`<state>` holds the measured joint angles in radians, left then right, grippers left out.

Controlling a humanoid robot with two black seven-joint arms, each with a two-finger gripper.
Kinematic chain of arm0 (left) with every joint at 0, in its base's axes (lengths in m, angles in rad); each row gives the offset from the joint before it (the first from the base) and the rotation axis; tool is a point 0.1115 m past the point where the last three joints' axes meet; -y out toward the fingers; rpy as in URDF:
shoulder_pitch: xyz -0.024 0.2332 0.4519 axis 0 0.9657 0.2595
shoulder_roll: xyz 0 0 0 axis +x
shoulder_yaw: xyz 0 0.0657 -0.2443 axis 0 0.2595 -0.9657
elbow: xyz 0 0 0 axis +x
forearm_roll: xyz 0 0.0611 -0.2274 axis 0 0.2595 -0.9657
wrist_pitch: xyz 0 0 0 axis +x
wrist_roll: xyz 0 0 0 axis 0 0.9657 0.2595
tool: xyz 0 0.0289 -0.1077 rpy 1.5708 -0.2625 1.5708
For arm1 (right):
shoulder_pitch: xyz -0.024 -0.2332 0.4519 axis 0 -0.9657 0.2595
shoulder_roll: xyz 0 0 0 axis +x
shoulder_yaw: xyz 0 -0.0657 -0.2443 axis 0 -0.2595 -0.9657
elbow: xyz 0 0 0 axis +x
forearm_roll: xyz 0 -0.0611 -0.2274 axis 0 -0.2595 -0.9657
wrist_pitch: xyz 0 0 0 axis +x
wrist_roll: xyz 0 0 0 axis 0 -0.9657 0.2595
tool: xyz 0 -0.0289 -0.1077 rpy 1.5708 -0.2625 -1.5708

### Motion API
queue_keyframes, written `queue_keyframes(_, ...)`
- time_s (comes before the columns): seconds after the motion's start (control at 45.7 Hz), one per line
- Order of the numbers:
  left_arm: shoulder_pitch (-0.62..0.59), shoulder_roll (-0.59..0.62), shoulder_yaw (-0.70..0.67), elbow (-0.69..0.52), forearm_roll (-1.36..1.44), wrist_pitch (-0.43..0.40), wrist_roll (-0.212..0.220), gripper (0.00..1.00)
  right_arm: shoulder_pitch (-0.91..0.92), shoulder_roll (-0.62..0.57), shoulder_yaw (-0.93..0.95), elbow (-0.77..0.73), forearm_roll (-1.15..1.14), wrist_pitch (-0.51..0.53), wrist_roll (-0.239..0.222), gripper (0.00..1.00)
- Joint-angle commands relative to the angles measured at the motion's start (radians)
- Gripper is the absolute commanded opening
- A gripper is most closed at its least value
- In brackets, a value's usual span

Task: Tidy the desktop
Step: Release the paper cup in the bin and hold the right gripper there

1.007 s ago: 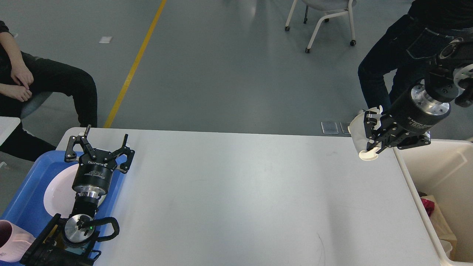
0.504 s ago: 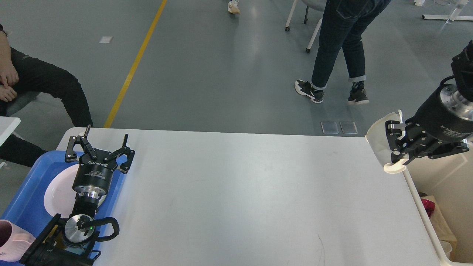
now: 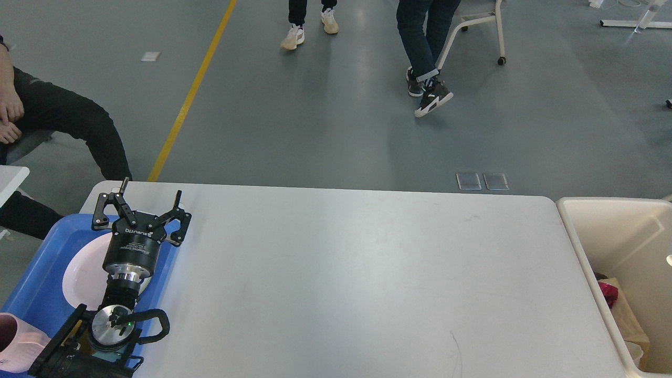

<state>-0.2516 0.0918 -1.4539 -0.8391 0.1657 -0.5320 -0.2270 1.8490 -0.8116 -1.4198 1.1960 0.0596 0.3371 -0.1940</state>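
Tabletop (image 3: 357,273) bare; left gripper (image 3: 140,206) (fingers apart) at nine o'clock over tray (image 3: 37,283); right gripper unseen; tidying not yet finished; next, lower white item into right-hand bin.

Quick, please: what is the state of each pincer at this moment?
Left pincer: open, holding nothing.
Right pincer: not in view.
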Motion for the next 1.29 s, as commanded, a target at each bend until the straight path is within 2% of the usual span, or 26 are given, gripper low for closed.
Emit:
queue_keyframes(0.0,0.000,0.000,0.000,0.000,0.000,0.000,0.000,0.96,-0.288,-0.055,0.192,-0.179,-0.001,-0.081,0.001,0.00)
queue_keyframes(0.109,0.000,-0.001,0.000,0.000,0.000,0.000,0.000,0.96,-0.546,-0.022,0.370,-0.379,0.002,-0.102,0.002,0.00)
queue_keyframes(0.285,0.000,0.000,0.000,0.000,0.000,0.000,0.000,0.96,-0.942,0.144,0.649,-0.780,0.002,-0.105,0.002,0.00)
queue_keyframes(0.394,0.000,0.000,0.000,0.000,0.000,0.001,0.000,0.96,-1.138,0.314,0.729,-1.090,0.003,-0.107,0.002,0.00)
queue_keyframes(0.482,0.000,0.000,0.001,0.000,0.000,0.001,0.000,0.96,-1.228,0.405,0.736,-1.234,0.003,-0.110,-0.001,0.00)
queue_keyframes(0.766,0.000,0.000,0.000,0.000,0.000,0.000,0.000,0.96,-1.332,0.465,0.739,-1.242,0.005,-0.219,-0.005,0.00)
queue_keyframes(1.117,0.000,0.000,0.001,0.000,0.000,0.001,0.000,0.96,-1.355,0.486,0.742,-1.242,0.005,-0.239,-0.004,0.00)
queue_keyframes(1.139,0.000,0.000,0.001,0.000,0.000,0.001,0.000,0.96,-1.357,0.486,0.740,-1.242,0.005,-0.250,-0.004,0.15)
queue_keyframes(1.204,0.000,0.000,0.000,0.000,0.000,0.001,0.000,0.96,-1.360,0.486,0.739,-1.242,0.005,-0.309,-0.002,0.88)
queue_keyframes(1.226,0.000,0.000,0.000,0.000,0.000,0.000,0.000,0.96,-1.358,0.488,0.736,-1.240,0.005,-0.331,-0.002,1.00)
queue_keyframes(1.27,0.000,0.000,0.001,0.000,0.000,0.001,0.000,0.96,-1.358,0.496,0.737,-1.237,0.005,-0.345,-0.004,1.00)
